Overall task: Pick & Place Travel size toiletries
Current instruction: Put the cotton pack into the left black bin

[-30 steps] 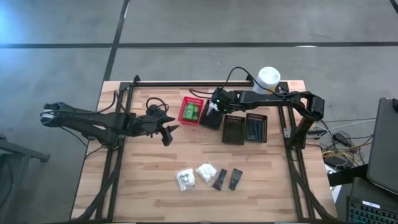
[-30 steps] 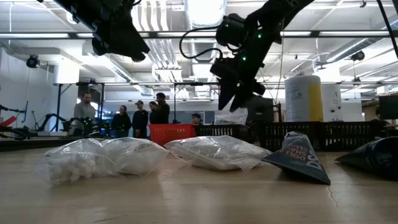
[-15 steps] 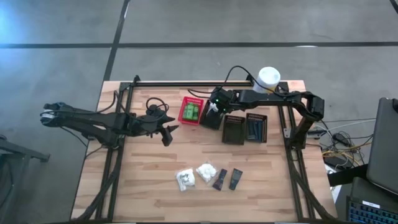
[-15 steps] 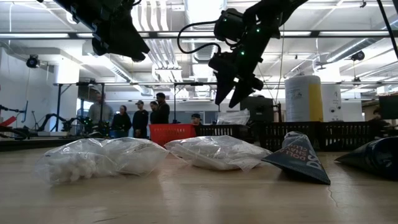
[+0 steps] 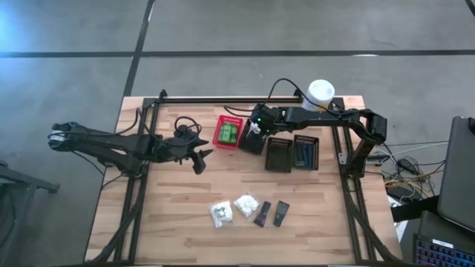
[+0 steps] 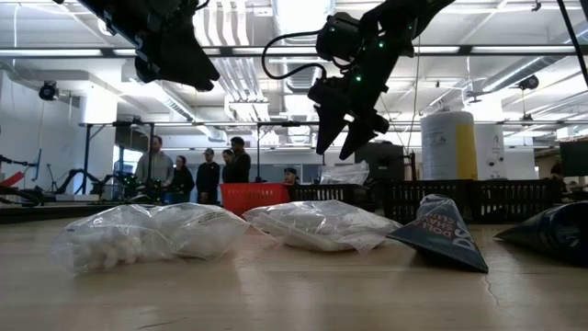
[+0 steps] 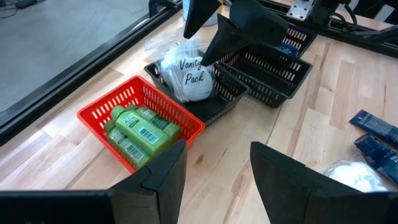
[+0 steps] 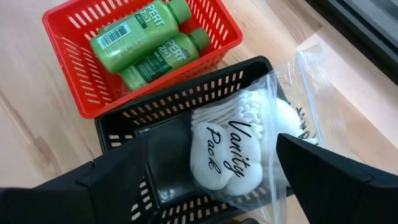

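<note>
You can read "Vanity Pack" in black script on the white pouch (image 8: 239,158) lying in the black basket (image 8: 134,134) just ahead of the right arm's fingers (image 8: 336,177); the left wrist view shows the same words. The green bottles (image 8: 146,46) in the red basket (image 8: 68,74) beyond carry "PERT 2in1" and a barcode. The dark packet (image 6: 441,232) on the bench bears white lettering you cannot make out.

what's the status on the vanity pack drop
Right end effector open above black basket. Vanity Pack pouch released inside. Left end effector open, idle. Nothing in the way.
</note>
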Motion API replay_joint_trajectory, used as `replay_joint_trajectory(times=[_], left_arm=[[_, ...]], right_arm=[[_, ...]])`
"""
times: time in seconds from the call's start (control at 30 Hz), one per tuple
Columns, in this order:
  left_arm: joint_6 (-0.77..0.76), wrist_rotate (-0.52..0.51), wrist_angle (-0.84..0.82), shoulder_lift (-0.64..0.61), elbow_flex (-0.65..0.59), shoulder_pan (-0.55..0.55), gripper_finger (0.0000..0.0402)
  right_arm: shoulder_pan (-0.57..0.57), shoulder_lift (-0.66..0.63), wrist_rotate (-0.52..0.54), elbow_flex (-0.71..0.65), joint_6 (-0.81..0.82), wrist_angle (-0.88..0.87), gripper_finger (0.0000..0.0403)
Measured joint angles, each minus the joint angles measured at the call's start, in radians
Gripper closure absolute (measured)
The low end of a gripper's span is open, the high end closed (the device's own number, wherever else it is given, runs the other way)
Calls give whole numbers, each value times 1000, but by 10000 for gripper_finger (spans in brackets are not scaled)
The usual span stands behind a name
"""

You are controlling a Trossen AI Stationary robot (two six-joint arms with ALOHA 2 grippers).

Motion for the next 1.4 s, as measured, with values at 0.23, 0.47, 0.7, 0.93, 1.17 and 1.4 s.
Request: replay_joint_trajectory(times=[0.23,0.47,0.7,0.93,1.17,1.4], left_arm=[[0,0,-2,0,0,0,218],[0,0,-11,0,0,0,218],[0,0,-14,0,-1,0,218],[-2,0,-16,0,-1,0,218],[-3,0,-16,0,-1,0,218],[-3,0,-16,0,-1,0,218]], right_arm=[[0,0,0,0,4,-43,42],[3,0,-2,0,12,-51,59],[24,0,-3,0,12,-51,80],[32,0,-2,0,12,-52,93],[32,0,-2,0,12,-76,107],[32,0,-2,0,12,-82,122]])
